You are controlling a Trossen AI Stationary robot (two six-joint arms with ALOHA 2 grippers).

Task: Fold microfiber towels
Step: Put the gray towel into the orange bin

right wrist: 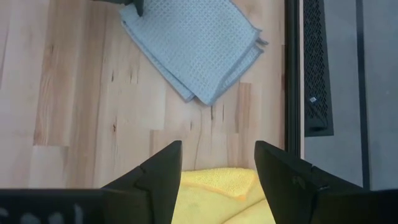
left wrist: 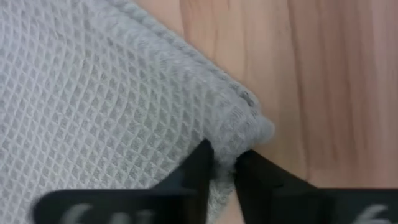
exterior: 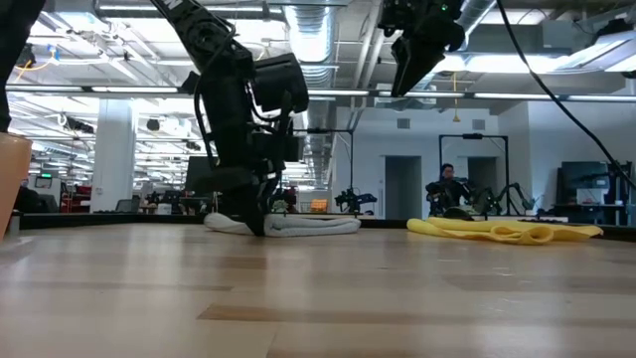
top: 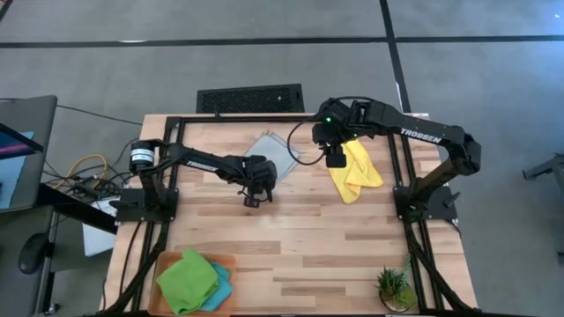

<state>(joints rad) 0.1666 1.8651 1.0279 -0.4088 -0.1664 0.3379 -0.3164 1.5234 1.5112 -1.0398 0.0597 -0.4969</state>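
While green towel and teal towel sit folded on the orange tray, left fingers pinch the grey towel corner between them, right fingers wide above unfolded yellow towel.

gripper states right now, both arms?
Left gripper: fingers pinched on a corner of the grey towel.
Right gripper: open, holding nothing, hovering over the yellow towel.

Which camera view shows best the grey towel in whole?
The right wrist view: the grey towel lies folded, nearly unobstructed. The high view partly hides it behind the left pincer; the low view shows its edge; the left wrist, one pinched corner.
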